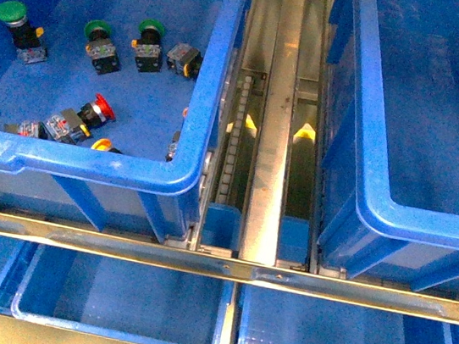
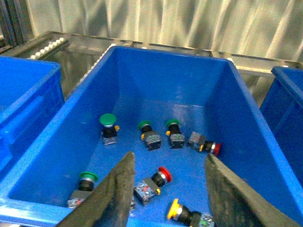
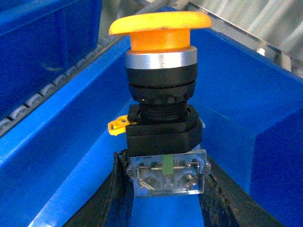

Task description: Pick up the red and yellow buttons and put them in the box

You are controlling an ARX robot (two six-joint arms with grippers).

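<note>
My right gripper [image 3: 163, 163] is shut on the clear base of a yellow button [image 3: 161, 23], held cap-up over the inside of a big blue crate, the box [image 3: 236, 90]. In the front view the box [image 1: 364, 191] stands at the right, and no button shows in it. The left crate [image 1: 211, 92] holds a red button [image 1: 94, 110], a yellow button [image 1: 103, 145] and others. My left gripper [image 2: 168, 158] is open above that crate, over the red button [image 2: 163, 175] and the yellow one [image 2: 174, 209]. Another red-capped button [image 2: 215, 149] lies further in. Neither gripper shows in the front view.
Several green-capped switches [image 1: 12, 15] [image 2: 108, 119] lie in the left crate. A metal rail [image 1: 275, 119] with rollers runs between the two crates. Shallow blue trays [image 1: 122, 298] [image 1: 342, 342] sit along the front, below a metal bar.
</note>
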